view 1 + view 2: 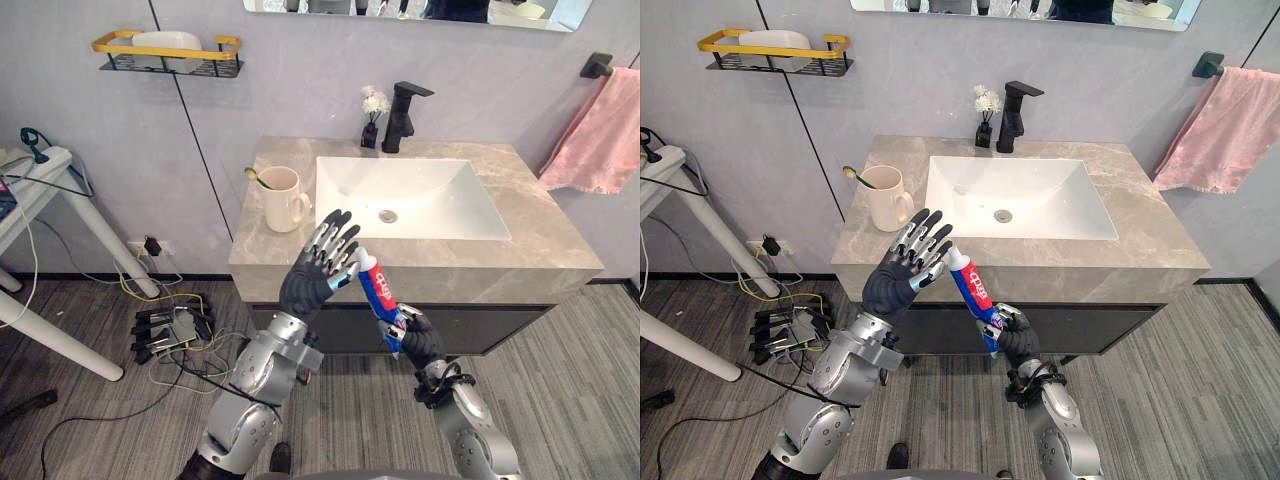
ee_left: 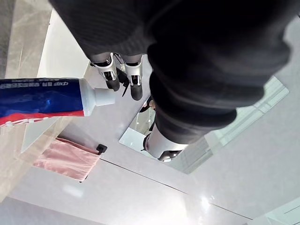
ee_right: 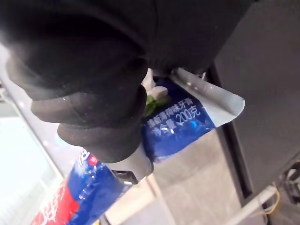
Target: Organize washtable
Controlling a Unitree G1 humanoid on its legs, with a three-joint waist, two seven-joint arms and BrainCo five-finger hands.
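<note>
— What is counted on the counter (image 1: 560, 250)?

— One cream mug (image 1: 283, 198) is seen near the left edge, with one thin, yellowish-tipped item leaning out of it; what that item is cannot be told. One black faucet (image 1: 403, 115) and one small dark vase of white flowers (image 1: 373, 118) are set just beside each other at the back edge. One white basin (image 1: 440, 200) is sunk into the counter in front of them.

— And around it?

— One pink towel (image 1: 605, 135) is hung on the wall past the right edge. One yellow-railed shelf (image 1: 165, 55) is fixed to the wall past the left edge, with a white object lying on it. One mirror (image 1: 420, 8) is mounted above the faucet.

— Where is the task's thing?

— One toothpaste tube (image 1: 377, 290) is counted. It is held in the air just before the counter's front edge, left of the middle. It is tilted, with the cap (image 2: 104, 96) up towards the counter and the tail down.

— How is it described?

— A blue body with a red band and white lettering is shown, closed by a white cap at one end. The other end is flattened into a pale crimped tail.

— And the robot hands?

— Two are counted. The right robot hand (image 1: 420, 338) is clamped round the tube's lower end, its fingers curled about it. The left robot hand (image 1: 318, 268) is raised beside the cap, its fingers (image 2: 112, 75) straight and spread apart, and nothing is gripped in it. Whether its fingertips touch the cap cannot be told.
</note>
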